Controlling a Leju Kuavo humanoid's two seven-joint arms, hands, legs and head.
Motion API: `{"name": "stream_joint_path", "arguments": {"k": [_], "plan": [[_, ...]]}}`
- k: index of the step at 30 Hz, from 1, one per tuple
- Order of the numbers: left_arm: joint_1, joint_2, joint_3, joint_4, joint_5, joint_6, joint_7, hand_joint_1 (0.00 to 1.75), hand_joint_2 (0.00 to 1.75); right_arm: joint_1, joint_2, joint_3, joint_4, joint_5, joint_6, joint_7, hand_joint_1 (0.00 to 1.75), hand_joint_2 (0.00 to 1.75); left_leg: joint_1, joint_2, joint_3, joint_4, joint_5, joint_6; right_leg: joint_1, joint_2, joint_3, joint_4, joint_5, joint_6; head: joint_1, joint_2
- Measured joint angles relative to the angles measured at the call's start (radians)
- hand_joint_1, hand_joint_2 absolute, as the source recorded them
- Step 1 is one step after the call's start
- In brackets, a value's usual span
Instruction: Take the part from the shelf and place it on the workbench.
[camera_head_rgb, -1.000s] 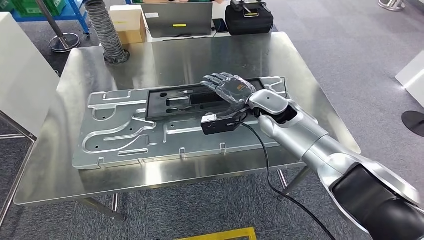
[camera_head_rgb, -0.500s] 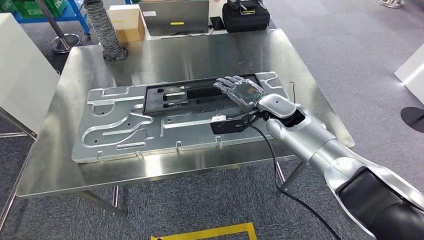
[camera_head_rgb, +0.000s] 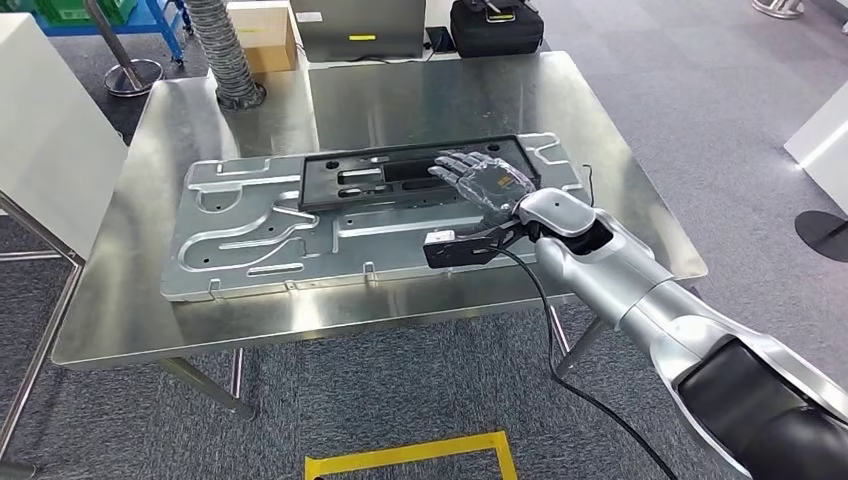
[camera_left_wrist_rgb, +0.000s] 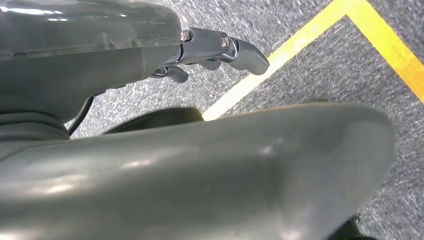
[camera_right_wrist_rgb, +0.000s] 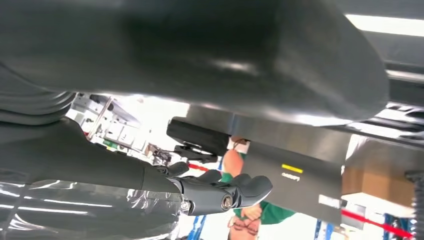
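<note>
While our right hand (camera_head_rgb: 485, 181) hovers spread and flat above the black part (camera_head_rgb: 420, 176), we see that part lying on the workbench's (camera_head_rgb: 130, 310) metal panel (camera_head_rgb: 260, 255), its long axis running leftward from our fingers.

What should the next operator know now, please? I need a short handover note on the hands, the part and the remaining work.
Right robot hand: fingers spread, hovering over the black part; a grip cannot be confirmed.
Left robot hand: hanging over the grey floor near a yellow line, holding nothing.
Part: lying flat on the silver panel on the steel workbench.
Done: the part seems placed.
Left: lift the right hand away and confirm the part rests steady.
</note>
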Motion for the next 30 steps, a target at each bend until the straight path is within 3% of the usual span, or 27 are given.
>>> {"name": "stream_joint_path", "arguments": {"k": [3,4,6,8,9,10,11,13,15,19,21,23,24,25,26,27,29,30], "plan": [[0.001,0.0,0.0,0.0,0.002,0.0,0.0,0.0,0.0,-0.002,-0.002,-0.001,0.0,0.0,0.001,0.0,0.0,0.0,0.0,0.0,-0.005,-0.002,0.009,-0.017,0.002,-0.001,-0.004,-0.01,0.012,-0.018,0.0,0.0],[0.001,0.0,0.0,0.0,0.002,0.0,0.0,0.0,0.0,-0.002,-0.002,-0.001,-0.001,0.001,0.002,0.0,0.0,0.0,0.0,-0.001,-0.01,0.007,-0.001,-0.022,0.0,-0.003,-0.006,-0.014,0.019,-0.024,0.0,0.0],[0.003,0.001,0.0,0.0,0.003,0.0,0.0,0.0,0.0,-0.004,-0.002,-0.001,0.0,0.001,0.003,-0.001,0.0,0.0,0.001,-0.001,-0.04,0.082,-0.061,-0.03,-0.005,-0.006,-0.015,-0.021,0.033,-0.037,0.0,0.0],[0.004,0.001,0.0,0.0,0.004,0.0,-0.001,0.0,0.0,-0.004,-0.002,-0.001,0.0,0.001,0.005,-0.002,0.0,0.0,0.003,-0.001,-0.087,0.217,-0.141,-0.036,-0.004,-0.006,-0.032,-0.021,0.045,-0.042,0.0,0.0],[0.004,0.001,0.0,0.0,0.004,0.0,-0.001,0.0,0.0,-0.003,-0.002,-0.001,0.0,0.001,0.006,-0.003,0.0,0.0,0.004,-0.001,-0.101,0.267,-0.164,-0.038,-0.003,-0.006,-0.04,-0.02,0.051,-0.042,0.0,0.0],[0.004,0.001,0.0,0.0,0.005,0.0,-0.002,0.0,0.0,-0.002,-0.002,-0.001,0.0,0.001,0.007,-0.003,0.0,0.0,0.004,-0.001,-0.096,0.281,-0.168,-0.038,-0.002,-0.005,-0.048,-0.019,0.056,-0.041,0.0,0.0],[0.004,0.001,0.0,0.0,0.006,0.0,-0.003,0.0,0.0,-0.002,-0.003,-0.001,0.001,0.001,0.008,-0.004,0.0,0.0,0.004,-0.001,-0.07,0.252,-0.154,-0.037,-0.002,-0.005,-0.054,-0.017,0.06,-0.039,0.0,0.0],[0.004,0.001,0.0,0.0,0.006,0.0,-0.005,0.0,0.0,-0.002,-0.004,-0.002,0.001,0.001,0.009,-0.004,0.0,0.0,0.003,-0.001,0.022,0.112,-0.109,-0.03,-0.001,-0.005,-0.064,-0.011,0.066,-0.034,0.0,0.0],[0.003,0.001,0.0,0.0,0.006,0.0,-0.006,0.0,0.0,-0.002,-0.007,-0.004,0.001,0.001,0.009,-0.005,0.0,0.0,0.0,-0.002,0.081,0.011,-0.084,-0.02,0.001,-0.005,-0.072,-0.005,0.072,-0.025,0.0,0.0],[0.005,0.001,0.0,0.0,0.006,0.0,-0.007,0.0,0.0,0.001,-0.01,-0.005,0.001,0.0,0.009,-0.008,0.0,0.0,-0.003,-0.001,0.077,-0.007,-0.062,0.004,-0.001,-0.004,-0.083,-0.003,0.082,0.001,0.0,0.0],[0.003,0.0,0.0,0.0,0.006,0.0,-0.007,0.0,0.0,0.002,-0.011,-0.006,0.001,0.001,0.009,-0.009,0.0,0.0,0.0,0.001,0.067,-0.017,-0.043,0.015,-0.003,-0.002,-0.105,0.05,0.033,0.012,0.0,0.0],[0.001,0.0,0.0,0.0,0.008,0.0,-0.006,0.0,0.0,0.002,-0.011,-0.006,0.002,0.003,0.009,-0.011,0.0,0.0,-0.001,0.002,0.049,-0.017,-0.028,0.02,-0.006,0.0,-0.148,0.171,-0.052,0.02,0.001,0.0],[0.002,0.0,0.0,0.0,0.009,0.001,-0.005,0.0,0.0,0.003,-0.011,-0.006,0.003,0.005,0.009,-0.012,0.0,0.0,-0.001,0.002,0.038,-0.016,-0.022,0.021,-0.007,0.0,-0.163,0.227,-0.081,0.023,0.001,0.0],[0.002,0.0,0.0,0.0,0.011,0.002,-0.004,0.0,0.0,0.004,-0.011,-0.006,0.005,0.009,0.009,-0.014,0.0,0.0,-0.002,0.001,0.028,-0.014,-0.016,0.021,-0.007,0.0,-0.164,0.257,-0.09,0.024,0.001,0.0],[0.003,0.0,0.0,0.0,0.012,0.003,-0.002,0.0,0.0,0.004,-0.01,-0.006,0.006,0.013,0.009,-0.016,0.0,0.0,-0.002,0.001,0.018,-0.013,-0.009,0.02,-0.007,0.0,-0.147,0.25,-0.081,0.023,0.001,0.0],[0.003,0.0,0.0,0.0,0.013,0.005,-0.001,0.0,0.0,0.002,-0.008,-0.006,0.008,0.016,0.009,-0.018,0.0,0.0,-0.002,0.001,0.009,-0.01,-0.003,0.018,-0.007,0.0,-0.111,0.206,-0.059,0.021,0.001,0.0],[0.002,0.0,0.0,0.0,0.015,0.008,0.001,0.0,0.0,-0.005,-0.003,-0.007,0.01,0.02,0.009,-0.021,0.0,0.0,-0.003,0.0,-0.006,-0.005,0.007,0.011,-0.004,0.001,-0.018,0.071,-0.025,0.012,0.001,0.0],[0.002,0.0,0.0,0.0,0.015,0.009,0.001,0.0,0.0,-0.01,0.0,-0.007,0.011,0.02,0.008,-0.022,0.0,0.0,-0.004,0.0,-0.01,-0.004,0.012,0.007,-0.001,0.001,0.011,0.023,-0.017,0.006,0.001,0.0]]}}
